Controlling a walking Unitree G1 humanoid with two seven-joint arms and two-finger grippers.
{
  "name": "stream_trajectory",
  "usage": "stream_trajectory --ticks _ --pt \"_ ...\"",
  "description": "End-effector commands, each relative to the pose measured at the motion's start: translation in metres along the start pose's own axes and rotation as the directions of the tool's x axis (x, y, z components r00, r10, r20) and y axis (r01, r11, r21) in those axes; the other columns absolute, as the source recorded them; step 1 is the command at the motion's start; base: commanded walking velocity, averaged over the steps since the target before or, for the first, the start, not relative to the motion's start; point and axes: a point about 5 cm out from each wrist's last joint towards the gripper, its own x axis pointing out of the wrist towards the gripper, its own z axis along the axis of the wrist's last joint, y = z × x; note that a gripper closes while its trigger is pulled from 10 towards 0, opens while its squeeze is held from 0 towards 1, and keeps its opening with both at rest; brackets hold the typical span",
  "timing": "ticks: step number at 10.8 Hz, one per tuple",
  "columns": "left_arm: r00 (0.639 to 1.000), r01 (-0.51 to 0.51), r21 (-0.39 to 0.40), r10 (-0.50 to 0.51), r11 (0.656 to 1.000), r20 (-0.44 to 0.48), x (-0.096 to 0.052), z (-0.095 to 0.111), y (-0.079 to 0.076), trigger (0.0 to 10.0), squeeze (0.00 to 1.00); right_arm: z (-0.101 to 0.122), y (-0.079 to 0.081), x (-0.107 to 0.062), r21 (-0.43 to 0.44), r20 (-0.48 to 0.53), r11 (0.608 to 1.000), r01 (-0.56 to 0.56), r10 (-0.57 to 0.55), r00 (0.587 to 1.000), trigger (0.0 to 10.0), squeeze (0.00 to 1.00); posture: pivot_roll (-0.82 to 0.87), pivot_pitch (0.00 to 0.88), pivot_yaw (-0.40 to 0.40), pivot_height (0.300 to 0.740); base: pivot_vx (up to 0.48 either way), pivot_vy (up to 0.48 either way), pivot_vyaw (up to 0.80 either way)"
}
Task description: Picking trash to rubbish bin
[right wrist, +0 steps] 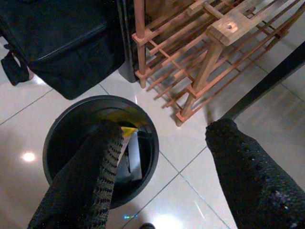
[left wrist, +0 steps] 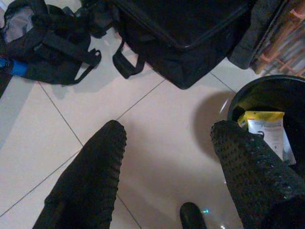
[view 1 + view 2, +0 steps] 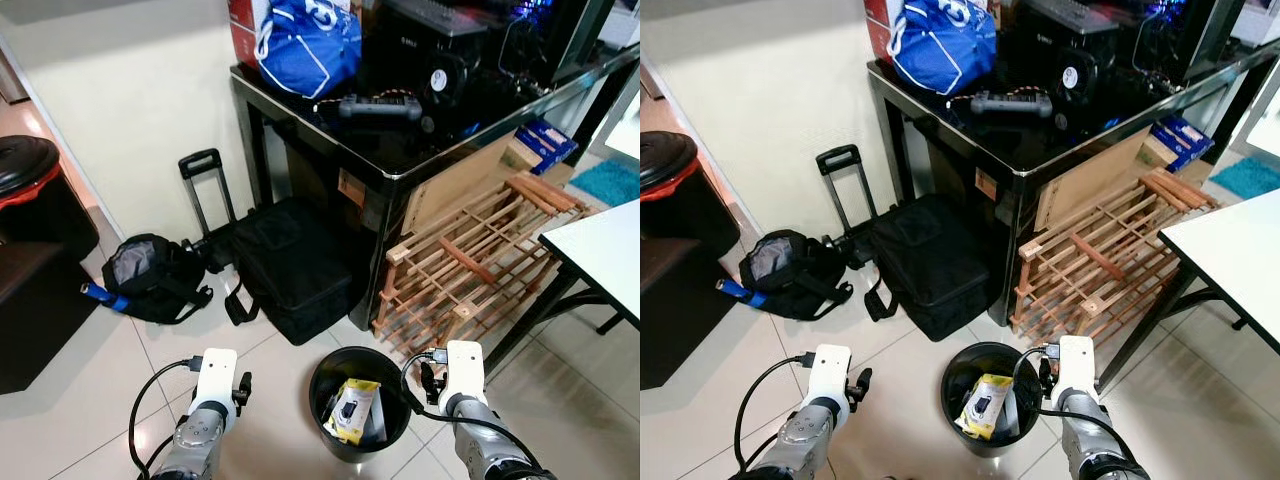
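A small round black rubbish bin (image 3: 322, 372) stands on the tiled floor just in front of me, between my two arms. Inside it lies a yellow and white packet (image 3: 352, 408), also seen in the left wrist view (image 2: 267, 126). My left gripper (image 2: 169, 129) hovers over bare tile to the left of the bin, open and holding nothing. My right gripper (image 1: 167, 125) hangs open at the bin's right side; one finger (image 1: 95, 167) overlaps the bin's mouth (image 1: 62, 129) and the other is over the tile.
A black suitcase (image 3: 295, 260) and a black backpack (image 3: 150, 275) lie on the floor ahead. A wooden rack (image 3: 480, 260) stands on the floor beside the black glass table (image 3: 400, 165). White table (image 3: 600, 250) at right, dark lidded bin (image 3: 30, 175) at left.
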Motion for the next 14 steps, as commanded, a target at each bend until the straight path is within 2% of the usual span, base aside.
stream_trajectory --ticks 1,14 --pt "1.0 -0.001 0.0 0.001 1.0 0.0 0.0012 0.0024 0.001 10.0 0.0 0.0024 0.001 0.001 -0.011 0.0 1.0 -0.011 0.011 1.0 10.0 0.0 -0.05 0.038 0.041 0.74 0.0 0.0 0.0" --pt "1.0 0.002 -0.004 -0.002 1.0 -0.005 0.0006 0.0007 0.0 10.0 0.0 -0.0004 0.0033 0.0003 -0.018 -0.01 1.0 -0.022 0.022 1.0 10.0 0.0 -0.05 0.027 0.041 0.74 0.0 0.0 0.0"
